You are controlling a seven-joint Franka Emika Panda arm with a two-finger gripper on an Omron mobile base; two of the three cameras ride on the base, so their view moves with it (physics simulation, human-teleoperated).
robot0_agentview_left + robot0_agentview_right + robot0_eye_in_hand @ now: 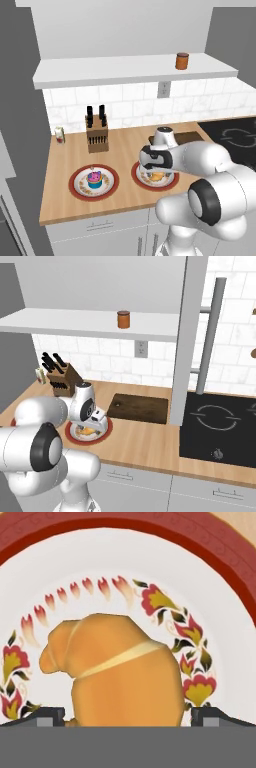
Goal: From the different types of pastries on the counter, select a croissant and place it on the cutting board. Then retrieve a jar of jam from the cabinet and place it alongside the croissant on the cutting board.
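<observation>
The counter [70, 160] bears two plates [80, 187] (red-rimmed), cutting board [140, 407].

You are facing a white tiled backsplash [130, 107] with a wall outlet [163, 89] set in it. Grey walls [20, 125] flank the tiled run. A black glass stovetop [220, 428] sits on the right, with a grey vertical cabinet door handle above it. Lighting is even and soft.

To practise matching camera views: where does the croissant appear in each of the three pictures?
Left base view: croissant low centre-right, partly behind the gripper.
Right base view: lower left, below the hand.
Hand view: centre, between the open finger tips.
Shared landmark: the red-rimmed plate under it.
</observation>
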